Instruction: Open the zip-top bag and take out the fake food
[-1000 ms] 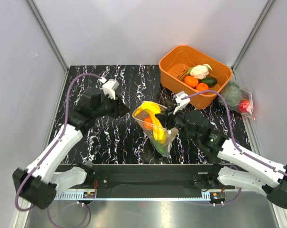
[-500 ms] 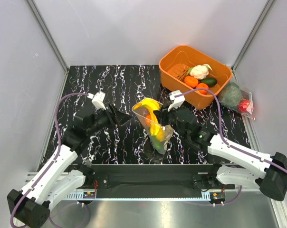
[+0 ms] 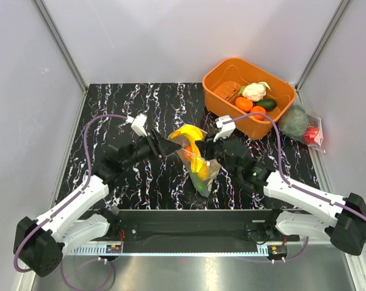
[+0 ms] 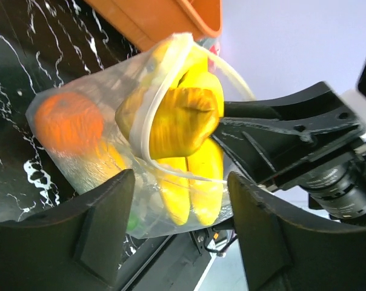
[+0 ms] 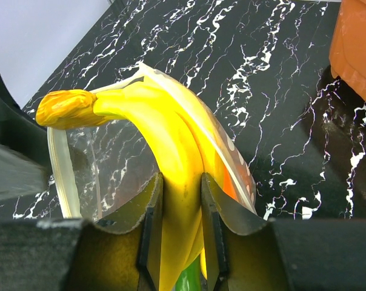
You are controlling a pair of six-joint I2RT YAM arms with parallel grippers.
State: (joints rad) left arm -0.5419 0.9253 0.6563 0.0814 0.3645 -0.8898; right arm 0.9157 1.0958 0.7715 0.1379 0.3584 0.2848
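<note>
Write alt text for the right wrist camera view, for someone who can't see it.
The right gripper pinches a yellow toy banana poking out of a clear dotted bag, above a black marbled table; an orange bin shows at right.

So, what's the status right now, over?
Left gripper open at zip-top bag. Right gripper shut on banana. Bag open, banana poking out. Nothing blocking.

We count two clear bags: one dotted zip-top bag (image 3: pixel 212 173) mid-worktop, one undotted bag (image 3: pixel 309 121) at the right edge. One orange bin (image 3: pixel 256 73), far-right corner. Three orange fruits (image 3: pixel 244 103), two green vegetables (image 3: pixel 266 104), one banana bunch (image 4: pixel 177 121), one cauliflower (image 3: pixel 254 91), one green ball (image 3: pixel 294 121), one red item (image 3: pixel 312 134).
</note>
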